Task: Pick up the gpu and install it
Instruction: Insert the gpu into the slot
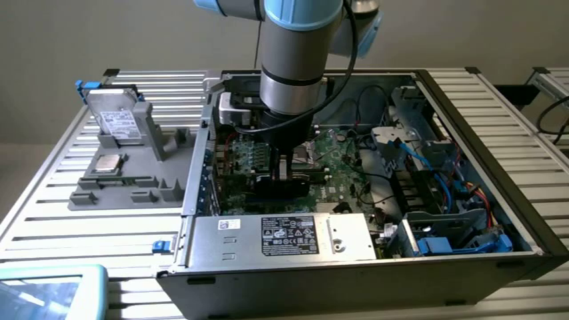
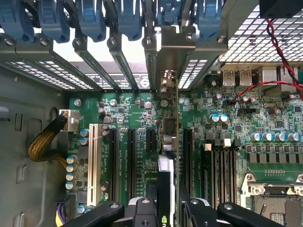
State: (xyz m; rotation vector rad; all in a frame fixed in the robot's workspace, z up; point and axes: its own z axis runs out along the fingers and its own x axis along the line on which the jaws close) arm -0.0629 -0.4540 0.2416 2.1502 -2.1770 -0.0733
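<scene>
Inside the open computer case [image 1: 480, 133], the arm reaches straight down over the green motherboard [image 1: 342, 153]. The gpu [image 1: 282, 187], a black card, stands on edge under my gripper [image 1: 284, 170]. In the wrist view the gpu [image 2: 169, 137] appears edge-on, upright over a long black expansion slot. Its metal bracket [image 2: 165, 52] lies against the rear slot openings. My gripper [image 2: 165, 210] is shut on the card, with a black finger [image 2: 144, 210] on either side of it.
A grey fixture [image 1: 169, 150] at the exterior view's left holds a silver hard drive [image 1: 116, 120], a processor [image 1: 108, 163] and a memory stick [image 1: 111, 181]. The power supply [image 1: 284, 233] sits in the case's near rear corner in the exterior view. Blue latches [image 2: 90, 21], a braided cable [image 2: 45, 142] and red wires [image 2: 279, 47] surround the slot.
</scene>
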